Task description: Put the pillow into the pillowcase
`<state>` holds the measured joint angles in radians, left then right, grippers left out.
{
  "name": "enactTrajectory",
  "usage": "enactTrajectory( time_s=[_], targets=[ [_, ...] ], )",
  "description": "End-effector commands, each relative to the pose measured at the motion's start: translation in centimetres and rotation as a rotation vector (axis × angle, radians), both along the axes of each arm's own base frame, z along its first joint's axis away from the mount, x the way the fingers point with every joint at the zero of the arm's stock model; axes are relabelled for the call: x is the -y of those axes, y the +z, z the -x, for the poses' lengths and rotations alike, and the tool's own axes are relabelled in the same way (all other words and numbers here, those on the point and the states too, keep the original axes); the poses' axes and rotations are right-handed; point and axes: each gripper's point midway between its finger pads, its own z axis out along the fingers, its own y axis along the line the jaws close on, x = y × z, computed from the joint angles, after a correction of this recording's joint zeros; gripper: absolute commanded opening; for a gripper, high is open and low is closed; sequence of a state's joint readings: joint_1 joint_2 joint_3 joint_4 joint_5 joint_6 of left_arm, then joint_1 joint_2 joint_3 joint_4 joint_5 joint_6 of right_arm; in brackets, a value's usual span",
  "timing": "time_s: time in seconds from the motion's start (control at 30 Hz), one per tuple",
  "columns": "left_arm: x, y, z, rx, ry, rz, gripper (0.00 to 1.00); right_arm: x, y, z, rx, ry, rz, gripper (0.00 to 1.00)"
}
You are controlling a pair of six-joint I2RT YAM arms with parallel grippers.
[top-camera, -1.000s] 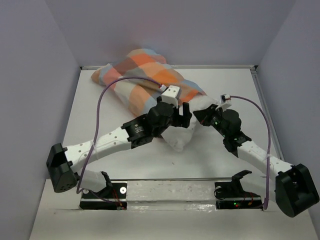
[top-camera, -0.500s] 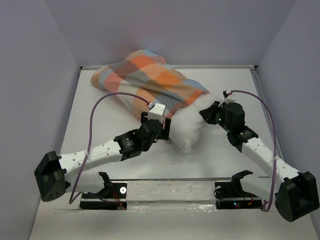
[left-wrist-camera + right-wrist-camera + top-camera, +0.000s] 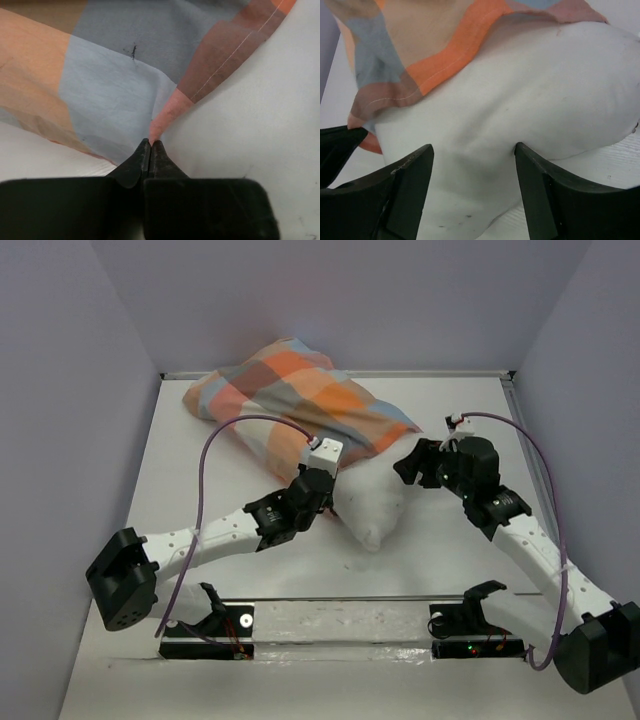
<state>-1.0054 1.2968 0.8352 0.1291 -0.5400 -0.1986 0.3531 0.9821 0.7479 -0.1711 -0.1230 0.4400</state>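
Observation:
The checked pillowcase (image 3: 300,400) lies at the back of the table, running from the back left toward the middle. The white pillow (image 3: 370,505) is partly inside it, with its near end sticking out of the opening. My left gripper (image 3: 322,480) sits at the left side of that opening. In the left wrist view it (image 3: 151,143) is shut on a peach fold of the pillowcase (image 3: 115,80) hem. My right gripper (image 3: 415,462) is open on the right side of the pillow. Its fingers (image 3: 472,147) straddle the bulge of the pillow (image 3: 545,90) below the pillowcase (image 3: 420,45) edge without pinching it.
Purple-grey walls (image 3: 70,390) enclose the table on the left, back and right. A metal rail (image 3: 340,625) with the arm mounts runs along the near edge. A purple cable (image 3: 225,430) loops over the left arm, and another (image 3: 535,455) over the right.
My left gripper has closed on the pillowcase hem beside the pillow. My right gripper has opened, let go of the pillow and pulled slightly back to the right.

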Motion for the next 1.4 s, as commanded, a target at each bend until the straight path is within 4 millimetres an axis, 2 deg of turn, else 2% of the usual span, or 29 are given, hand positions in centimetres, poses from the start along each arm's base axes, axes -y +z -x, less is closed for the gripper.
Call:
enactTrajectory(
  time_s=[0.0, 0.07, 0.1, 0.17, 0.23, 0.33, 0.4, 0.43, 0.47, 0.5, 0.57, 0.6, 0.67, 0.7, 0.77, 0.8, 0.87, 0.9, 1.0, 1.03, 1.1, 1.13, 1.17, 1.2, 1.23, 1.27, 1.3, 1.33, 1.37],
  targets=[
    [0.8, 5.4, -0.7, 0.095, 0.005, 0.153, 0.00, -2.7, 4.0, 2.3, 0.085, 0.189, 0.006, 0.76],
    [1.0, 6.0, -0.2, 0.092, -0.016, 0.203, 0.00, -4.1, 3.8, 3.3, 0.094, 0.250, 0.050, 0.78],
    [1.2, 6.6, 0.2, 0.095, -0.039, 0.232, 0.00, -5.5, 3.2, 4.3, 0.084, 0.291, 0.083, 0.79],
    [1.7, 7.1, 0.7, 0.083, -0.072, 0.267, 0.00, -6.6, 2.2, 4.9, 0.073, 0.320, 0.135, 0.81],
    [2.0, 7.6, 1.0, 0.078, -0.092, 0.290, 0.00, -8.0, -0.1, 5.8, 0.023, 0.361, 0.182, 0.82],
    [2.6, 8.0, 1.4, 0.065, -0.121, 0.320, 0.00, -8.5, -3.2, 5.8, -0.053, 0.349, 0.240, 0.83],
    [3.1, 8.4, 1.8, 0.059, -0.153, 0.345, 0.00, -9.6, -4.3, 6.4, -0.073, 0.380, 0.257, 0.83],
    [3.4, 8.7, 1.9, 0.058, -0.161, 0.365, 0.00, -10.3, -5.4, 6.2, -0.093, 0.388, 0.272, 0.83],
    [3.9, 8.8, 2.2, 0.051, -0.186, 0.379, 0.00, -10.3, -5.5, 5.3, -0.094, 0.347, 0.282, 0.83],
    [4.2, 9.0, 2.4, 0.045, -0.202, 0.392, 0.00, -10.5, -5.6, 4.8, -0.099, 0.330, 0.280, 0.81],
    [4.9, 9.4, 3.0, 0.029, -0.242, 0.441, 0.00, -11.6, -4.9, 3.0, -0.062, 0.252, 0.201, 0.55],
    [5.1, 9.3, 3.4, 0.023, -0.258, 0.459, 0.00, -12.7, -2.9, 1.8, 0.012, 0.231, 0.122, 0.23],
    [5.4, 9.5, 4.2, 0.001, -0.289, 0.500, 0.00, -13.8, -0.1, 1.0, 0.070, 0.204, 0.006, 0.01],
    [5.4, 9.1, 4.5, -0.009, -0.297, 0.507, 0.00, -14.5, 2.6, 0.3, 0.145, 0.197, -0.069, 0.00],
    [5.6, 8.8, 5.1, -0.033, -0.319, 0.526, 0.00, -14.7, 5.7, -0.1, 0.214, 0.169, -0.159, 0.00],
    [5.5, 8.5, 5.3, -0.042, -0.326, 0.532, 0.00, -14.4, 8.7, -0.1, 0.298, 0.152, -0.234, 0.00],
    [5.8, 8.5, 6.0, -0.060, -0.356, 0.552, 0.00, -13.0, 11.7, 0.0, 0.392, 0.098, -0.305, 0.00],
    [5.9, 8.5, 6.1, -0.063, -0.365, 0.557, 0.00, -11.9, 14.1, 0.6, 0.454, 0.079, -0.355, 0.00],
    [6.7, 9.5, 6.7, -0.066, -0.413, 0.593, 0.00, -9.3, 17.2, 1.0, 0.583, -0.012, -0.438, 0.00],
    [7.0, 10.0, 6.9, -0.069, -0.431, 0.606, 0.00, -8.7, 17.6, 1.2, 0.604, -0.031, -0.451, 0.00],
    [8.2, 11.6, 8.1, -0.085, -0.522, 0.639, 0.00, -9.2, 15.8, 0.8, 0.587, -0.025, -0.432, 0.00],
    [8.7, 13.8, 8.5, -0.071, -0.555, 0.682, 0.00, -10.0, 14.7, 0.1, 0.561, -0.018, -0.415, 0.00],
    [9.1, 15.2, 9.5, -0.071, -0.611, 0.710, 0.00, -11.7, 11.1, -1.5, 0.487, -0.015, -0.373, 0.00],
    [9.2, 17.2, 10.2, -0.054, -0.647, 0.746, 0.00, -12.6, 9.4, -2.3, 0.460, -0.017, -0.361, 0.00],
    [9.3, 18.6, 11.3, -0.060, -0.681, 0.790, 0.00, -14.0, 5.6, -3.7, 0.395, -0.022, -0.326, 0.00],
    [9.2, 19.4, 12.2, -0.064, -0.713, 0.816, 0.00, -14.5, 4.0, -4.4, 0.363, -0.028, -0.306, 0.00],
    [8.5, 20.6, 13.1, -0.050, -0.735, 0.859, 0.00, -15.1, 3.3, -4.9, 0.350, -0.028, -0.311, 0.00],
    [8.1, 21.0, 13.8, -0.079, -0.741, 0.903, 0.00, -15.6, 2.2, -5.1, 0.336, -0.021, -0.314, 0.00],
    [7.2, 22.0, 14.6, -0.071, -0.762, 0.944, 0.00, -16.1, 0.1, -5.4, 0.299, -0.020, -0.303, 0.00]
  ],
)
